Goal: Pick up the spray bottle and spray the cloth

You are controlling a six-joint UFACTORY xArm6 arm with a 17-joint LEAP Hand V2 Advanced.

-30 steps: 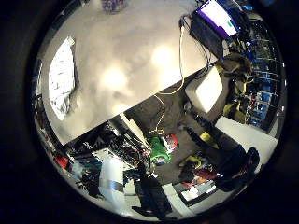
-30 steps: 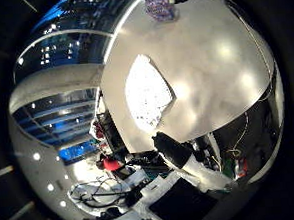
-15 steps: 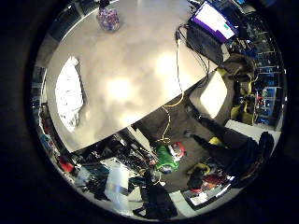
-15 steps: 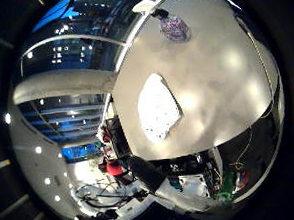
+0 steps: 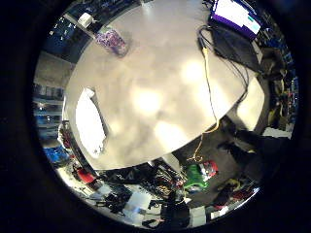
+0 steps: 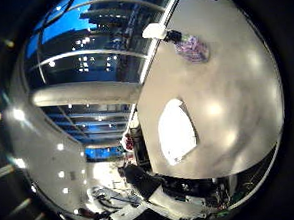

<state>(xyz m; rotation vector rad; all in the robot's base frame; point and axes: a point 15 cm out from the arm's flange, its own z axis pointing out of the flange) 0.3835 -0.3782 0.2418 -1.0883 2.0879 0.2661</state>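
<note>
In the right little finger side palm view, a white cloth (image 5: 89, 121) lies flat near one edge of a large pale table (image 5: 165, 87). A clear purple spray bottle (image 5: 112, 41) with a white head stands on the same table, well away from the cloth. The right thumb side palm view shows the cloth (image 6: 176, 131) and the bottle (image 6: 191, 49) on the table too. My hand is high above the table.
An open laptop (image 5: 238, 15) stands at the table's edge, with a yellow cable (image 5: 209, 97) running across the tabletop and off it. Clutter and equipment (image 5: 199, 175) lie on the floor beside the table.
Both pictures have shifted, so the camera has moved. The table now fills more of the little finger side view and the bottle has come further in. Cloth and bottle have not moved.
</note>
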